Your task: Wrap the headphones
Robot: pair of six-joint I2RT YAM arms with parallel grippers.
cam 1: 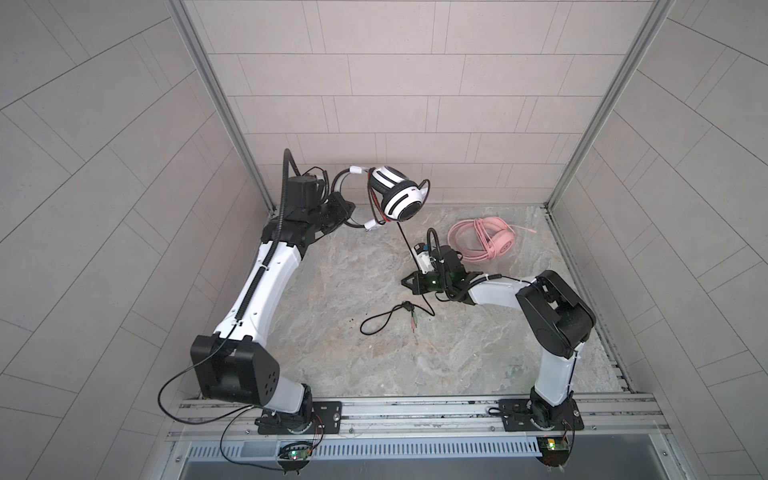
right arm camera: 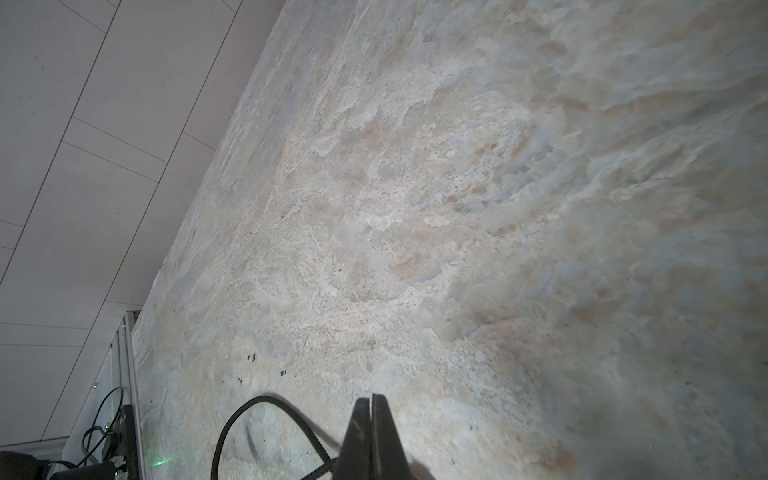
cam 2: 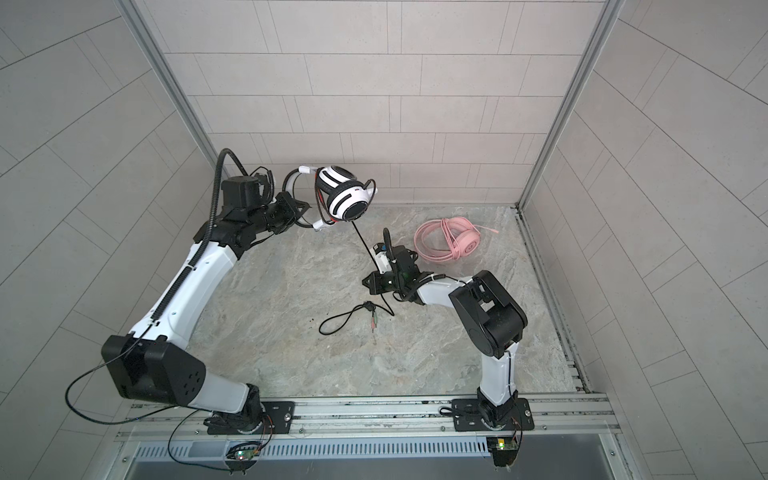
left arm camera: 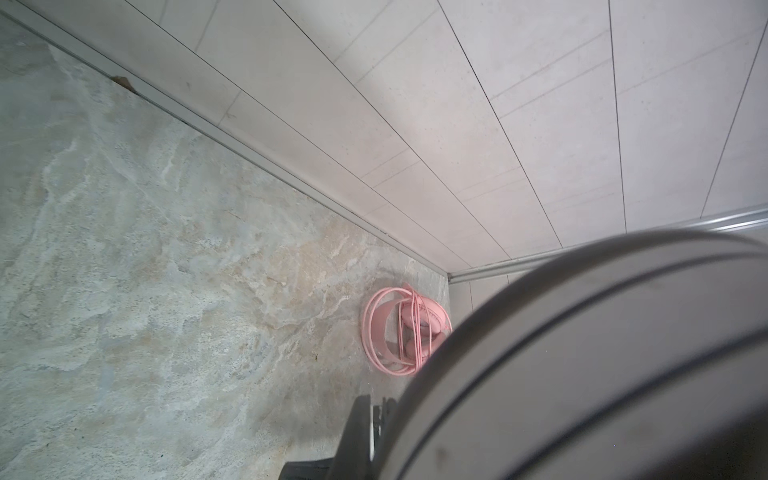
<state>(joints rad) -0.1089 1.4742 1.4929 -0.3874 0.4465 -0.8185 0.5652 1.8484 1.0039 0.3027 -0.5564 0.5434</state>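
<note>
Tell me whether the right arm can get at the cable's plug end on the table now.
Probably yes. The plug end lies in the open on the table, close to the right gripper, with nothing between them. Its jaws are shut, though, and would have to open first.

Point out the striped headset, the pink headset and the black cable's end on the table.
white-and-black headset [cam 1: 400,203]: in a top view, on its striped ear cup.
pink headset [cam 1: 503,245]: in a top view, on its ear cup.
black cable [cam 1: 409,307]: in a top view, on its splitter.

No legible text anywhere. Small dark marking on earcup of white-and-black headphones [cam 1: 398,198], upper centre in a top view; too small to read.
</note>
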